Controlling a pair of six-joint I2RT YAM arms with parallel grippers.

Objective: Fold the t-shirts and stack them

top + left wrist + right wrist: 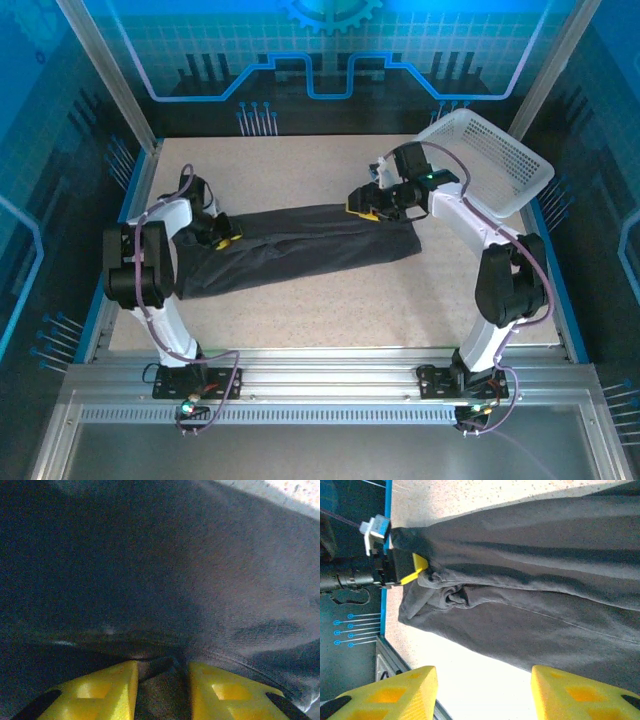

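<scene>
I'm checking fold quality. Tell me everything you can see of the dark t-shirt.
The t-shirt is plain charcoal-grey soft knit cloth with no print. It lies on the speckled table, laid out as a long band running left to right, with a hem seam showing. Its left end is bunched where the left tool meets it; a grip cannot be confirmed. The open right tool is over its right end.

T-shirt (300, 245) is soft matt cloth, dark charcoal, a bit wrinkly, with a fine weave up close. The table (300, 165) under it is matt speckled beige and pretty smooth. The basket (490, 160) past the t-shirt's far right end is white plastic lattice. The left gripper (162, 667) at the t-shirt's left end has yellow moulded plastic fingers (220, 692) with a slight sheen. The rail (320, 385) on the t-shirt's near side is ribbed bare metal.
</scene>
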